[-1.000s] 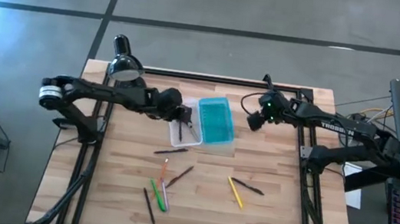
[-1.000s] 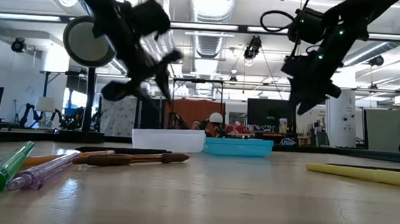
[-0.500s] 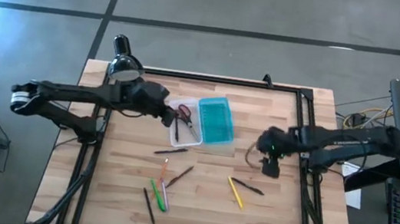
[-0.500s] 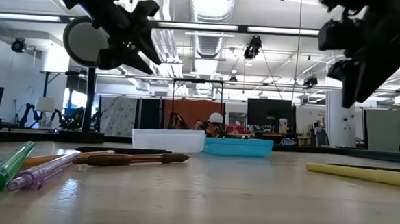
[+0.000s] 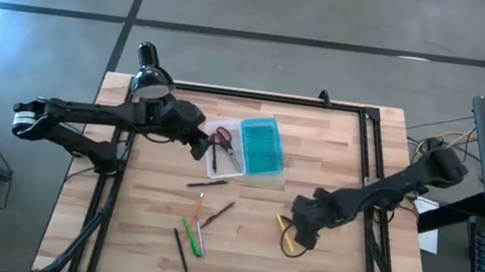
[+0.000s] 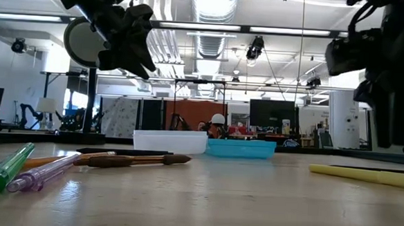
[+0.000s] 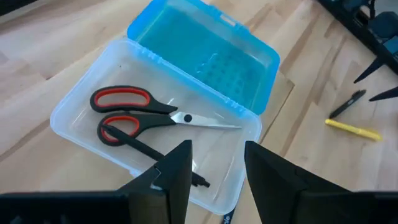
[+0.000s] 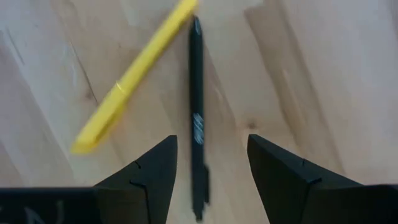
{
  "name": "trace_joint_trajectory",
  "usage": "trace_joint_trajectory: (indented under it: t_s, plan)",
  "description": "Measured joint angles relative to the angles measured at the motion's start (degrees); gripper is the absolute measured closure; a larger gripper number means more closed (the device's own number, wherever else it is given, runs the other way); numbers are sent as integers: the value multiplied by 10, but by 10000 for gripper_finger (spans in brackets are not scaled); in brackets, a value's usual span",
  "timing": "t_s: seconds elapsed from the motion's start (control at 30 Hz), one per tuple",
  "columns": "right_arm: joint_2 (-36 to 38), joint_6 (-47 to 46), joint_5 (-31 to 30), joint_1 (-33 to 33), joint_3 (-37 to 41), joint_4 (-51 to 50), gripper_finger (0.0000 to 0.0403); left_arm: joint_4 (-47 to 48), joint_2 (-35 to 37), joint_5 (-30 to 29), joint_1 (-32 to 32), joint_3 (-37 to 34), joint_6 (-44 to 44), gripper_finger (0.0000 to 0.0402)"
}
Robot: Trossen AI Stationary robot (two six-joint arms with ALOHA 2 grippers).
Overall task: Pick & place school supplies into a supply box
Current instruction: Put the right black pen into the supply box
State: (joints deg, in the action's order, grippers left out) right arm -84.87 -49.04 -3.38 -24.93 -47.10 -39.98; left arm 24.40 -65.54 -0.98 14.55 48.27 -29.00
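The supply box lies open, its clear tray beside the turquoise lid. In the tray lie red-handled scissors and a dark pen. My left gripper hovers open just left of the tray. My right gripper is open and low over the table, its fingers standing on either side of a black pen; a yellow marker lies beside it. In the high view the right gripper covers most of that pen. Both items lie flat on the wood.
Loose supplies lie near the table's front: a dark pencil, an orange pencil, a brown paintbrush, a green marker with a pinkish stick, and a black pen. A black desk lamp stands at the far left corner.
My right gripper has swung from beside the box's far right toward the table's near edge and come down over the black pen and yellow marker. My left gripper has drawn back from over the tray toward the table's left, uncovering the scissors.
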Motion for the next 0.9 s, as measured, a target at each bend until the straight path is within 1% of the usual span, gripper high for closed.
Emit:
trace_joint_trajectory:
  t_s: [0.13, 0.37, 0.5, 0.6, 0.8, 0.83, 0.9]
  plan:
    - [-48, -1, -1, 0, -20, 6, 218, 13, 0, 4, 1, 0, 14, 271]
    - [-110, -15, -11, 2, -22, 24, 218, 41, 1, 4, 6, 0, 26, 271]
    - [-142, -16, 12, 15, -26, 24, 228, 50, 1, 4, 7, 0, 27, 271]
    - [-152, -11, 13, 23, -26, 24, 263, 50, 1, 4, 7, 0, 27, 271]
    - [-145, -11, 23, 54, -23, 24, 371, 51, 2, 4, 7, 0, 31, 271]
    - [-140, -23, 27, 63, -22, 24, 380, 52, 2, 4, 7, 0, 35, 271]
    - [-121, -57, 33, 83, -18, 26, 382, 55, 2, 3, 8, 0, 39, 271]
